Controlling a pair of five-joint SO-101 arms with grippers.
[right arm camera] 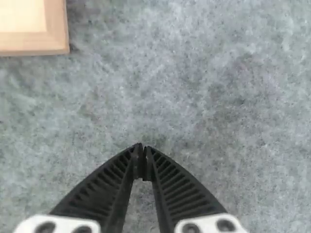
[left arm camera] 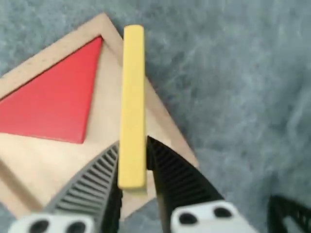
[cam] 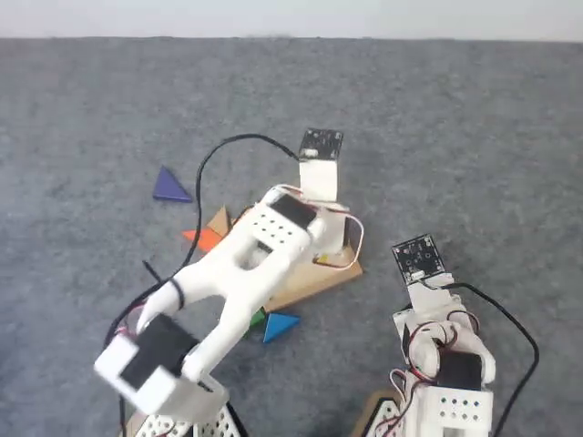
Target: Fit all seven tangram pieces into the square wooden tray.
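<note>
Early days on this one: a large red triangle (left arm camera: 58,102) lies flat in the square wooden tray (left arm camera: 48,51), and it's the one piece I can see seated. Out on the grey carpeted table (cam: 474,118), left of the tray, sit a dark blue triangle (cam: 170,187) and, closer in, an orange piece (cam: 202,238). On the near side, a light blue triangle (cam: 280,325) lies just beside a green piece (cam: 259,318) that is partly tucked under the arm. So most of the job is left, by my reckoning.

The left arm stretches out over the tray with the left gripper (left arm camera: 132,145) clamped on a long yellow piece (left arm camera: 133,73). The piece is held on edge above the tray's corner, close to the rim and beside the red triangle.

The right gripper (right arm camera: 141,150) is pinched together on nothing. It's parked low over bare carpet to the right, with a tray corner (right arm camera: 34,29) well apart from it.
</note>
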